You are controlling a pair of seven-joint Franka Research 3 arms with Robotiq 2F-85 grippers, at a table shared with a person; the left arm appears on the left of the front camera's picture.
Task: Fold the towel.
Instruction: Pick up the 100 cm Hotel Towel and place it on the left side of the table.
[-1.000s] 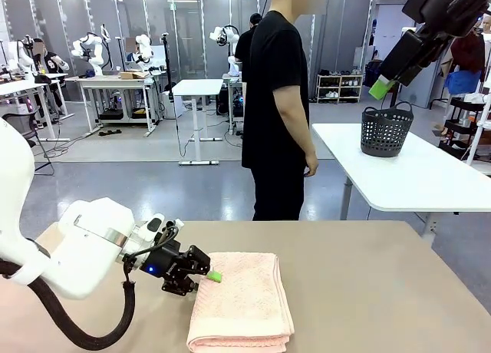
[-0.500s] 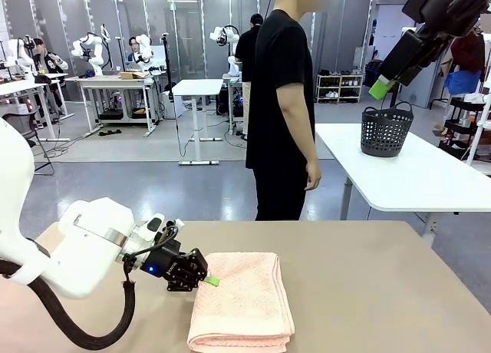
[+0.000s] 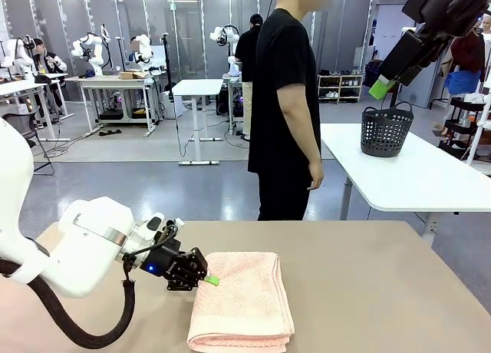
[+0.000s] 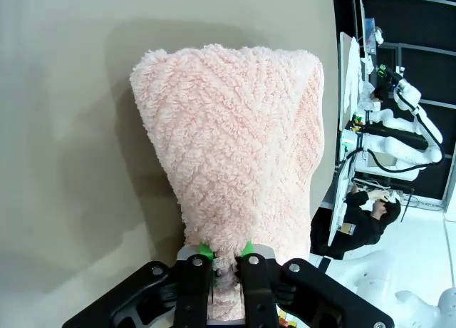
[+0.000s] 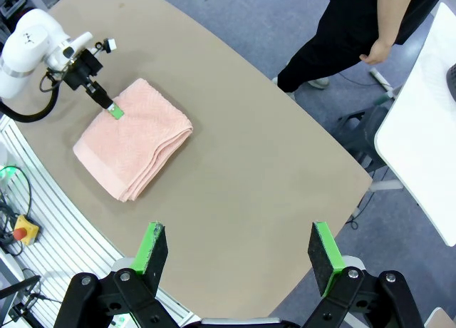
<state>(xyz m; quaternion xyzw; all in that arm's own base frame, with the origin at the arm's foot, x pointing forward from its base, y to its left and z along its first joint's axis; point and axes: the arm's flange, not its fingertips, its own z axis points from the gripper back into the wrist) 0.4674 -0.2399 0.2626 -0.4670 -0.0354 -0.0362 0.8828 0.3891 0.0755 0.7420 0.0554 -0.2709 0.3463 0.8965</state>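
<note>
Pink towel (image 4: 235,150) edge pinched by left gripper (image 4: 228,255), clearest wrist-on.

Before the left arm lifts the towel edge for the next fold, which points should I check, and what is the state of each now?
1. Left gripper shut on the towel edge: ok.
2. All layers caught in the grip: cannot tell.
3. Towel lies flat, already folded, on the table: ok.
4. Right gripper open, high above the table, out of the way: ok.
5. Person stands behind the far edge, hands off the table: ok.
</note>
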